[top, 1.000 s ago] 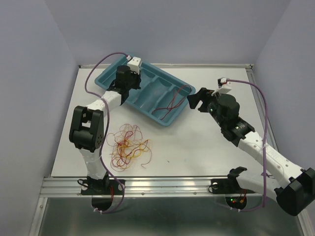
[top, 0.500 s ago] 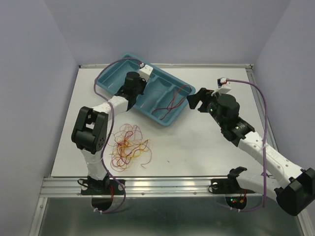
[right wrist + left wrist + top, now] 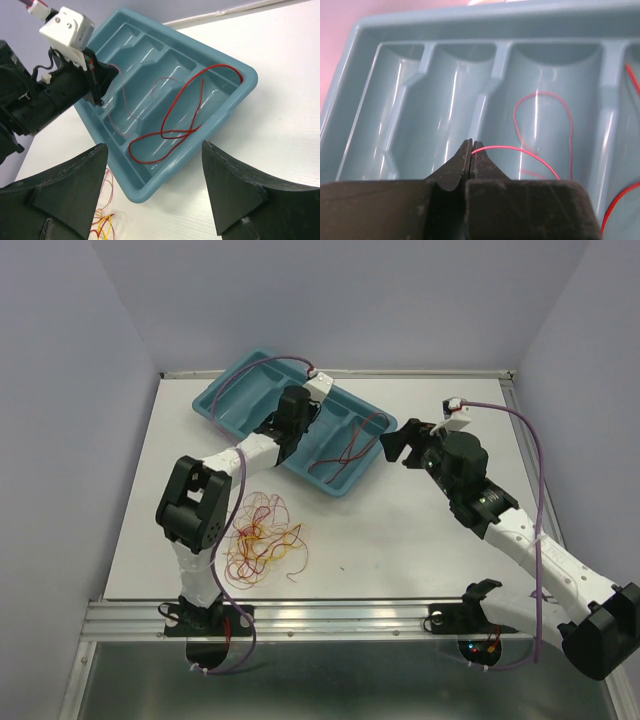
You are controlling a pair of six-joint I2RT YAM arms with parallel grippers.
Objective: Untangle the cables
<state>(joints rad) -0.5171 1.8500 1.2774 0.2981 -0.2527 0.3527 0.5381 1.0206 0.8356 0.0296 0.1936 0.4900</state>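
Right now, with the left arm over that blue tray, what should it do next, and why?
Probably open the left fingers: they are pinched shut on a thin red cable whose loop lies in a compartment of the tray, so letting go should drop it there.

My left gripper [image 3: 471,150] is held above the teal tray [image 3: 470,22], pinched tight on a thin red cable [image 3: 510,147]. Divider ridges [image 3: 482,97] lie well below it, and the tray's end wall is straight ahead. My right gripper [image 3: 154,145] hangs spread wide just off the tray's corner, with bare white table [image 3: 280,140] free to its right, while ahead of it the tray rim and the left arm's wrist [image 3: 55,90] block a straight reach.
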